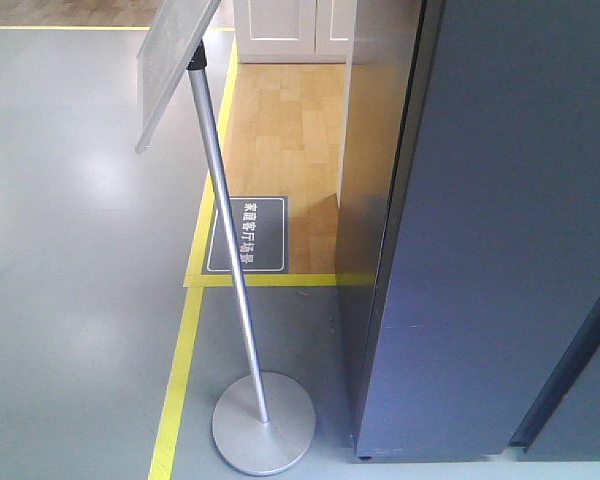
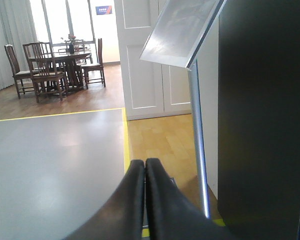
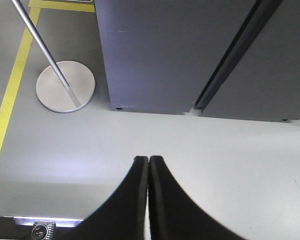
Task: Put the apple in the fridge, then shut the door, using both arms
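Note:
The dark grey fridge (image 1: 480, 250) stands at the right of the front view. It also shows in the right wrist view (image 3: 155, 55) and as a dark slab in the left wrist view (image 2: 262, 125). A second dark grey panel (image 3: 270, 65) sits to its right across a dark gap; I cannot tell if it is the door. No white interior shows. The apple is out of view. My left gripper (image 2: 145, 161) is shut and empty, above the floor. My right gripper (image 3: 148, 158) is shut and empty, over grey floor in front of the fridge.
A metal sign stand with a round base (image 1: 263, 422) and slanted pole (image 1: 225, 240) stands just left of the fridge. Yellow floor tape (image 1: 180, 370) runs beside it. A white cupboard (image 2: 145, 55) is behind, and a dining table with chairs (image 2: 60, 62) is far left.

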Motion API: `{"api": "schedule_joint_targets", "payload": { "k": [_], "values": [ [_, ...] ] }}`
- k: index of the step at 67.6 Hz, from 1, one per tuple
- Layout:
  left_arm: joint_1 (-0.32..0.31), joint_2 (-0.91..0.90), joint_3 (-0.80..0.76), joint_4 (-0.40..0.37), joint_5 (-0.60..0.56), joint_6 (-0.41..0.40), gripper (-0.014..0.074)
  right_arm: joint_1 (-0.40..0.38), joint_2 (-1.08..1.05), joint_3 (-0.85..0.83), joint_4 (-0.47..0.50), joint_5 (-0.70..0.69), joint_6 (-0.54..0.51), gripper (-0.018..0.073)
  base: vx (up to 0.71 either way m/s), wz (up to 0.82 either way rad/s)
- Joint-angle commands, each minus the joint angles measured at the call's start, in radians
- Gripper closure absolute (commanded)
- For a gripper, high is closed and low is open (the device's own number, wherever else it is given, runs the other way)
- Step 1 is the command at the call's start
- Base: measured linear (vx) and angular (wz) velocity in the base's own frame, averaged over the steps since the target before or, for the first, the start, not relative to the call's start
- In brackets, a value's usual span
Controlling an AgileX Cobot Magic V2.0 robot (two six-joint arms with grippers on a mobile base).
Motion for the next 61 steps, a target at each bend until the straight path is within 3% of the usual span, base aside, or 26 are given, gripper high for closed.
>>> {"api": "schedule_joint_targets", "payload": {
  "k": [1,24,30,48,61],
  "values": [
    [0.0,-0.002,0.026,-0.007,-0.07,-0.008,0.0603,0.001,0.011,-0.022,-0.002,0.017,-0.003,0.0563,0.0,0.0],
    [0.0,-0.002,0.026,-0.007,-0.07,-0.008,0.0603,0.001,0.011,-0.022,-0.02,0.015,-0.003,0.0563,0.0,0.0],
    [0.0,-0.002,0.026,-0.007,-0.07,-0.008,0.0603,0.002,0.001,-0.001,-0.045,-0.064,-0.007,0.0563,0.0,0.0],
    [0.0,-0.002,0.026,-0.007,-0.07,-0.008,0.0603,0.003,-0.096,0.298,-0.045,-0.827,-0.011,0.0563,0.0,0.0],
    [0.0,-0.002,0.026,-0.007,-0.07,-0.008,0.0603,0.003,-0.212,0.571,-0.032,-1.177,-0.011,0.0563,0.0,0.0]
  ]
}}
